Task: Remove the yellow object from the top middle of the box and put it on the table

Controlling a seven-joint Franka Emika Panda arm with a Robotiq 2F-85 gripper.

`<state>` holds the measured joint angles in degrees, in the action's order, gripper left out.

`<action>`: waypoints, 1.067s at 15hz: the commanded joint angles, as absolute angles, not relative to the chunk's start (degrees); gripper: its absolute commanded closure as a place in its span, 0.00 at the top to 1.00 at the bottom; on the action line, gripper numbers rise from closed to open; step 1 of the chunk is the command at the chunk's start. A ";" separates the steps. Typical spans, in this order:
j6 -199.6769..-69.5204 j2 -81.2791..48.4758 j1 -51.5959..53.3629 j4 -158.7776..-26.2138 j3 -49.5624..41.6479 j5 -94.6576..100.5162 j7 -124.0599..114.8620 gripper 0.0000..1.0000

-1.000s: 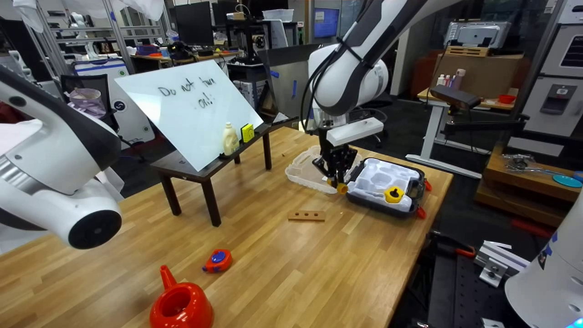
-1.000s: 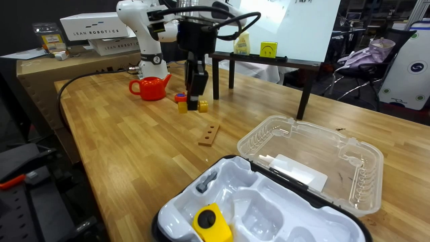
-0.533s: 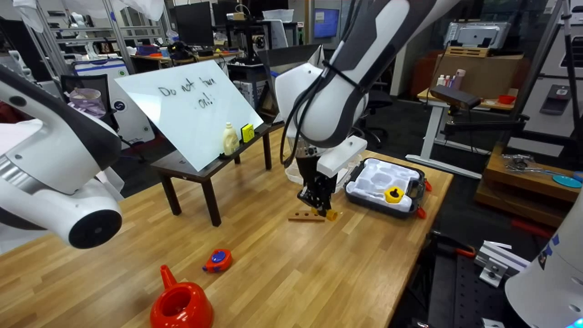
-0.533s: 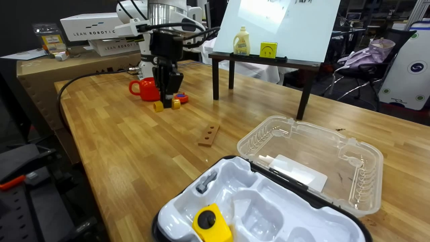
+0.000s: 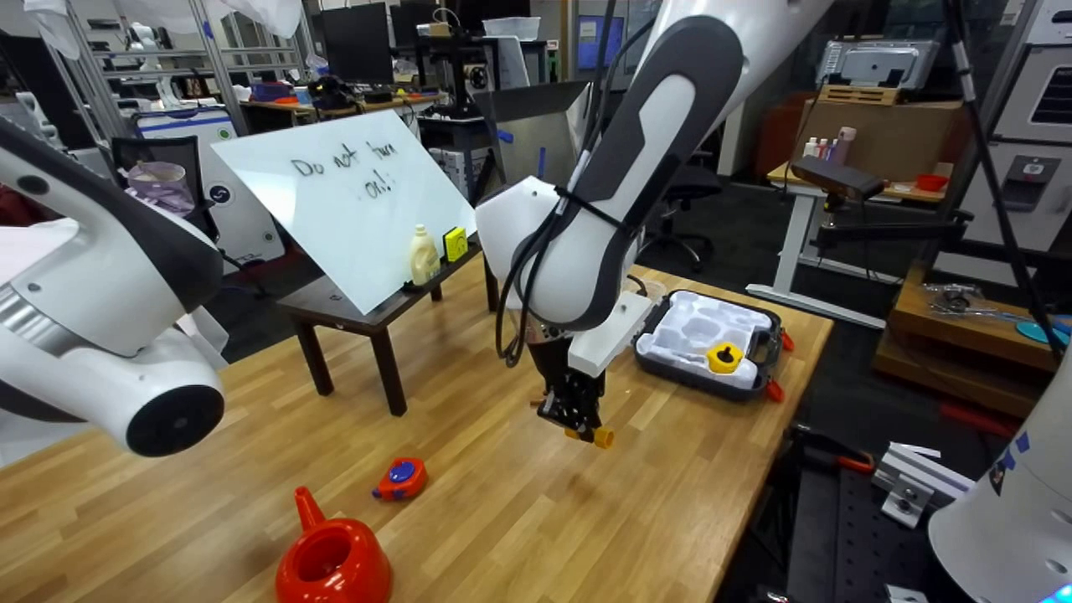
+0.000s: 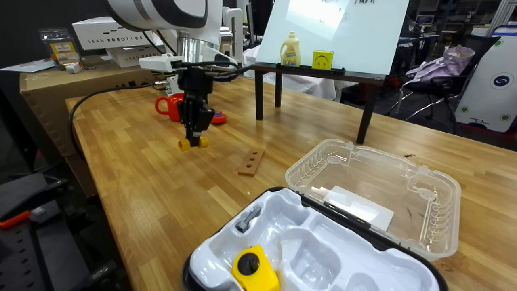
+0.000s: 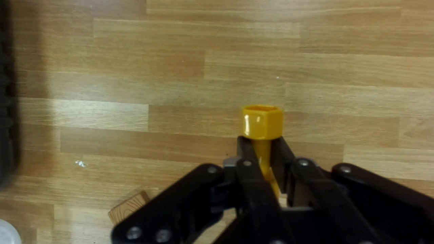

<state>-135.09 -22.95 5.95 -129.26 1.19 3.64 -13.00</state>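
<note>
The yellow object [image 7: 263, 122]: small piece, thin shank, wider ends, one end a hollow hex. It's in the claw [image 7: 261, 150]; fingers drawn nearly together, pinched on the shank, ends poking out either side in both exterior views. Hangs above the worktop [image 5: 502, 494], apart from the surface, in from the right-hand edge in an exterior view. Flat wooden strip [image 6: 251, 162] with three holes lies near, on the worktop. Black box [image 5: 691, 379] with white insert [image 6: 355, 246] sits by the far right corner in an exterior view, well apart from the claw. In the insert: yellow block [image 6: 262, 279] with black knob [image 6: 248, 263], grey bolt [image 6: 247, 220]. Clear lid [image 6: 454, 214] lies flat along the box's long side. Red teapot [image 6: 173, 111], partly hidden behind the claw, toward the far left corner in an exterior view; red tape measure [image 6: 219, 118] near it. Dark stand [image 5: 327, 306] with whiteboard [image 5: 352, 209] along the left edge in an exterior view.
</note>
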 commanded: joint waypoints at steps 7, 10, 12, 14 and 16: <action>-130.36 -27.61 4.19 -124.46 1.83 -2.10 -9.06 0.04; -129.27 -28.37 3.73 -124.09 1.71 -2.92 -8.33 0.04; -129.02 -28.50 3.61 -124.21 1.52 -2.96 -8.29 0.43; -128.74 -28.33 3.42 -124.42 1.21 -2.82 -8.58 0.49; -128.88 -27.61 3.24 -125.03 0.62 -2.40 -8.82 0.63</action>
<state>-130.53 -28.06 4.04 -125.41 0.87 -1.83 -9.86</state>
